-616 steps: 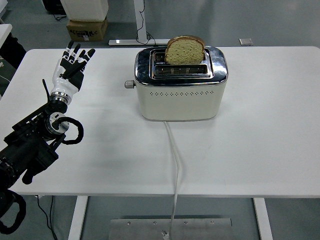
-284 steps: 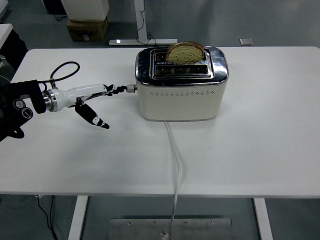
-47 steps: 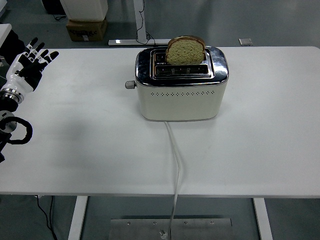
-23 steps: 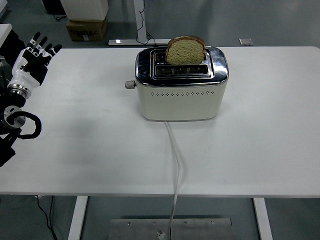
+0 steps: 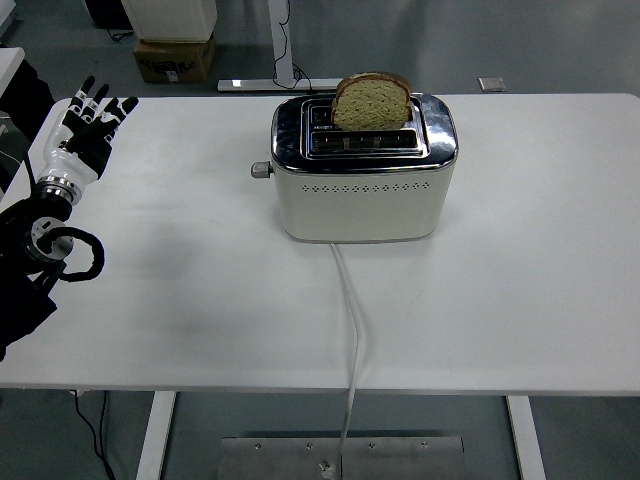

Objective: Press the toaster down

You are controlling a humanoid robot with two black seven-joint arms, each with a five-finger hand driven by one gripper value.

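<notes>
The white cord [image 5: 351, 330] runs from the bench's [image 5: 520, 300] near edge up to the toaster [image 5: 362, 170], with bare bench surface on both sides of it. At the left edge the left arm reaches in, wrist raised, and the left hand [image 5: 88, 128] is held upright with its fingers [image 5: 96, 100] spread, gripping nothing. It is well apart from the toaster's lever [image 5: 261, 170], with bare bench between. The toaster stands toward the far edge, a bread slice [image 5: 371, 101] sticking up from its rear slot.

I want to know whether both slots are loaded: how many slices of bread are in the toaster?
1. A single bread slice stands upright in the rear slot of the toaster, sticking well above the top. The front slot looks empty, though its depths aren't visible.
</notes>
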